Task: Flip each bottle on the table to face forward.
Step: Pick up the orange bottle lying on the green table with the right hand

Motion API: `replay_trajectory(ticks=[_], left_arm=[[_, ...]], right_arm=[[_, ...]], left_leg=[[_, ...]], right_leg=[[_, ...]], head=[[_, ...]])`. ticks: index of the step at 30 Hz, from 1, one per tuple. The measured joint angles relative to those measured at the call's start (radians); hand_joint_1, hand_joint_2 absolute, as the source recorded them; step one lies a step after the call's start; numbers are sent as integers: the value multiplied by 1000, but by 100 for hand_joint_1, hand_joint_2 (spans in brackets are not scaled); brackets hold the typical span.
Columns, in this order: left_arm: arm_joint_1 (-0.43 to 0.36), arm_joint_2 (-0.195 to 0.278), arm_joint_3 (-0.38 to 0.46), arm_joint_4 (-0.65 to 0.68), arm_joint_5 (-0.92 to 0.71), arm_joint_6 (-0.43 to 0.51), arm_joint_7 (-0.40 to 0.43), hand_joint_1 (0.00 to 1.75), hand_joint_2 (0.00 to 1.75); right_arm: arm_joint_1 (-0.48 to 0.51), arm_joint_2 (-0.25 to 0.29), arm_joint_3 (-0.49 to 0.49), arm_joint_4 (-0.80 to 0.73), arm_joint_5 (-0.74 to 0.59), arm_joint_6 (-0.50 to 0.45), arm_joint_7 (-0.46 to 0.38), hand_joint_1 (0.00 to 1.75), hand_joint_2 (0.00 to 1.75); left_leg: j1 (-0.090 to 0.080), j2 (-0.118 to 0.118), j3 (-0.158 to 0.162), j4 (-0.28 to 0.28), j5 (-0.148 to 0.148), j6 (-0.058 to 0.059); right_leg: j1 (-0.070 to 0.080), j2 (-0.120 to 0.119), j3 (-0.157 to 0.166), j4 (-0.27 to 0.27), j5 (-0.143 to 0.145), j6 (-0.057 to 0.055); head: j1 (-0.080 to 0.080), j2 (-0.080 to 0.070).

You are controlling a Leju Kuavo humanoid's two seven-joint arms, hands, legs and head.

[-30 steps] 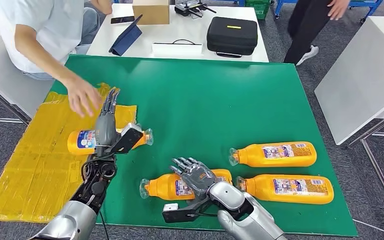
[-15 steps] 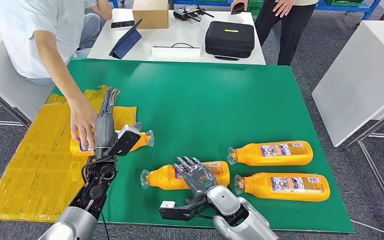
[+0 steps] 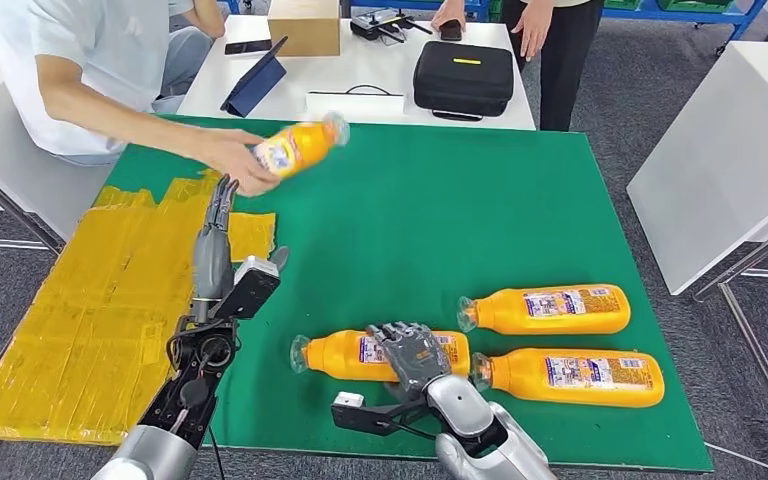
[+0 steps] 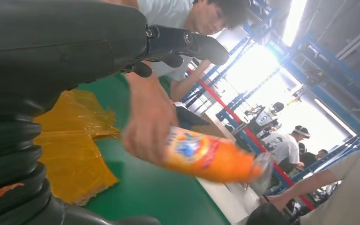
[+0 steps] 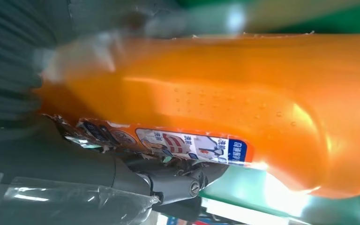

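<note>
Right hand grips bottle (lying flat, green table).

The head view looked forward and down from high over the near edge of the green table. The left wrist view sat well above that surface, tilted up past the far edge. The right wrist view was pressed close against an orange bottle, also seen from the head.

Bottles: glossy orange plastic w/ paper labels. Mat: matt green. Sheet: crinkled yellow plastic.
</note>
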Motion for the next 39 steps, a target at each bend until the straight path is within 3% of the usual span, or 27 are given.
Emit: replay_trajectory(ticks=[11, 15, 18, 22, 31, 35, 39], left_arm=[[26, -10, -21, -72, 14, -12, 7, 0, 175], [63, -9, -20, -111, 36, -21, 2, 0, 175], [95, -8, -20, -155, 102, -69, -12, 0, 175], [120, -6, -29, -213, 265, -206, -18, 0, 175], [117, 14, -102, -277, 526, -423, 8, 0, 175], [93, 24, -136, -279, 586, -471, 17, 0, 175], [83, 32, -156, -279, 612, -496, 19, 0, 175]], right_arm=[[32, 14, -58, -23, 33, -1, 7, 175, 175], [50, 34, -90, -30, -6, -70, -17, 175, 175], [74, 55, -143, -67, -110, -160, -73, 175, 175], [110, 79, -241, -136, -329, -263, -209, 175, 175], [106, 110, -409, -173, -693, -381, -476, 175, 175], [95, 113, -447, -166, -800, -421, -562, 175, 175], [83, 114, -460, -154, -834, -427, -590, 175, 175]], left_leg=[[-1, -5, 0, 0, -2, 0], [-1, -5, -1, 0, -2, 0], [-1, -5, -3, 0, -2, 0], [-1, -5, -8, 0, -2, 0], [0, -5, -12, 0, -2, 0], [0, -5, -13, 0, -2, 0], [0, -5, -13, 0, -2, 0]], right_leg=[[-1, -4, 0, 0, -4, 1], [-1, -4, 3, 0, -4, 1], [-1, -4, 2, 0, -4, 1], [-1, -4, -3, 0, -2, 2], [-1, -4, -7, 0, -2, 3], [-1, -4, -7, 0, -2, 3], [-1, -4, -8, 0, -2, 3]], head=[[0, 0], [0, 0], [0, 0], [0, 0], [0, 0], [0, 0], [0, 0]])
